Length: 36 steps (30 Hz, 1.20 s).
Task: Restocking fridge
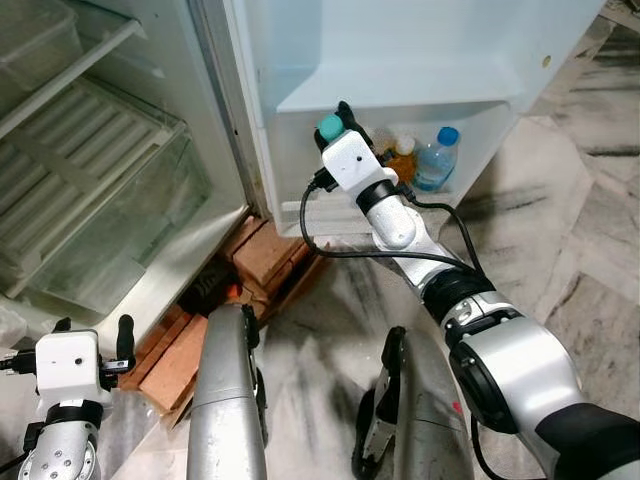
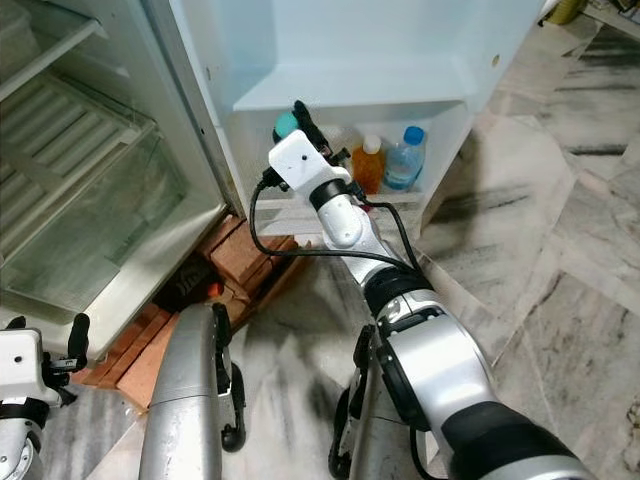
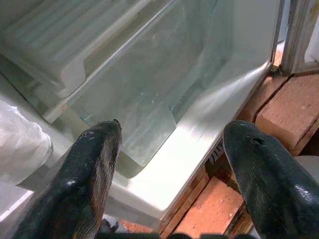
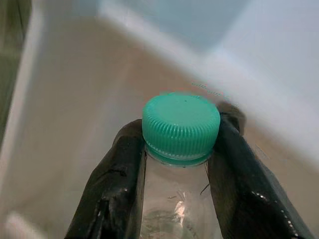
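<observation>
My right gripper (image 1: 341, 118) reaches into the fridge door's bottom shelf (image 1: 480, 130). It is shut on the neck of a clear bottle with a teal cap (image 4: 180, 124), one black finger (image 4: 117, 179) on each side. The teal cap (image 1: 330, 127) shows just beside the wrist camera housing. On the same door shelf stand an orange bottle (image 1: 403, 155) and a water bottle with a blue cap (image 1: 437, 158), to the right of the held one. My left gripper (image 1: 95, 342) hangs low at the left, open, facing the crisper drawer (image 3: 144, 104).
The fridge body stands open at the left with white shelves (image 1: 70, 140) and a clear crisper drawer (image 1: 120, 225). Red bricks (image 1: 265, 255) prop the fridge's base. My silver legs (image 1: 228, 400) stand on the marble floor (image 1: 590, 250).
</observation>
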Available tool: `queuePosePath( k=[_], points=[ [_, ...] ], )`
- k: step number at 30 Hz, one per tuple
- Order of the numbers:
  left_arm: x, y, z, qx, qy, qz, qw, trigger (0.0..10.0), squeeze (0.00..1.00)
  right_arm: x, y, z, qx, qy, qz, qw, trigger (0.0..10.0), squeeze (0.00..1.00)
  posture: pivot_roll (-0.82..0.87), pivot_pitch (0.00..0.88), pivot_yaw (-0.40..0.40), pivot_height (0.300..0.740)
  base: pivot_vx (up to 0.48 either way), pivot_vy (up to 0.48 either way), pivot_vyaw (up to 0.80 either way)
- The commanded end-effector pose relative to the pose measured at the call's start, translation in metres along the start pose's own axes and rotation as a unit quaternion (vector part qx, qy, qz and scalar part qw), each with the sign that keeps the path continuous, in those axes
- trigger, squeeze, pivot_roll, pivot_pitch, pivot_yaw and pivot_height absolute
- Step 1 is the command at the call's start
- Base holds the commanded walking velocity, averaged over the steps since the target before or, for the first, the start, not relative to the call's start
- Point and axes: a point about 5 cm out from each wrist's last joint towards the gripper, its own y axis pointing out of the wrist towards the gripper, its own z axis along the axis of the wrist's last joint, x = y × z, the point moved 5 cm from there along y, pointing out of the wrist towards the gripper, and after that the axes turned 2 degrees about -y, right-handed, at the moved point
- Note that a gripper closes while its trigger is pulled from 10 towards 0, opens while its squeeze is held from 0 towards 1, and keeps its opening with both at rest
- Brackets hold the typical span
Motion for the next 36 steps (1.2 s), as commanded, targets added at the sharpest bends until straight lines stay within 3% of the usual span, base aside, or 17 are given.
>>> queuePosePath(
  k=[1,8,14,18,26,27,28,29,30,31,36],
  points=[
    [-0.003,-0.006,-0.003,-0.012,0.007,0.0,1.0,10.0,0.0,-0.009,-0.011,-0.021,-0.038,-0.008,0.01,0.999,10.0,0.0,0.32,0.311,-0.002,0.557,0.0,0.0,0.0],
    [-0.001,-0.004,-0.003,-0.014,0.006,-0.003,1.0,10.0,0.0,-0.015,-0.015,-0.028,-0.055,-0.004,0.012,0.998,10.0,0.0,0.31,0.319,0.011,0.557,0.0,0.0,0.0],
    [-0.001,-0.003,-0.002,-0.016,0.008,-0.005,1.0,10.0,0.0,-0.012,-0.021,-0.047,-0.112,0.049,-0.005,0.992,10.0,0.0,0.32,0.32,0.014,0.557,0.0,0.0,0.0],
    [-0.001,-0.003,-0.003,-0.02,0.009,-0.004,1.0,10.0,0.0,-0.005,-0.026,-0.065,-0.166,0.108,-0.025,0.98,10.0,0.0,0.32,0.322,0.014,0.557,0.0,0.0,0.0],
    [0.0,-0.002,-0.004,-0.022,0.009,-0.006,1.0,10.0,0.0,0.002,-0.025,-0.07,-0.189,0.145,-0.041,0.97,10.0,0.0,0.32,0.318,0.012,0.557,0.0,0.0,0.0],
    [0.001,-0.001,-0.004,-0.022,0.008,-0.006,1.0,10.0,0.0,0.004,-0.025,-0.071,-0.19,0.148,-0.043,0.97,10.0,0.6,0.32,0.317,0.012,0.557,0.0,0.0,0.0],
    [0.001,0.0,-0.004,-0.022,0.008,-0.007,1.0,10.0,0.0,0.004,-0.025,-0.071,-0.191,0.144,-0.045,0.97,10.0,0.6,0.31,0.315,0.012,0.557,0.0,0.0,0.0],
    [0.001,0.0,-0.003,-0.021,0.008,-0.007,1.0,10.0,0.0,0.005,-0.025,-0.071,-0.192,0.146,-0.048,0.969,10.0,0.87,0.31,0.314,0.012,0.557,0.0,0.0,0.0],
    [0.001,0.0,-0.003,-0.021,0.008,-0.007,1.0,10.0,0.0,0.005,-0.025,-0.071,-0.192,0.146,-0.048,0.969,10.0,0.87,0.31,0.314,0.012,0.557,0.0,0.0,0.0],
    [0.002,0.002,-0.003,-0.02,0.008,-0.008,1.0,10.0,0.0,0.007,-0.026,-0.073,-0.197,0.153,-0.052,0.967,10.0,1.0,0.31,0.311,0.012,0.557,0.0,0.0,0.0],
    [0.004,0.006,-0.002,-0.018,0.008,-0.01,1.0,10.0,0.0,0.013,-0.028,-0.077,-0.204,0.154,-0.061,0.965,10.0,1.0,0.31,0.3,0.011,0.557,0.0,0.0,0.0]
  ],
)
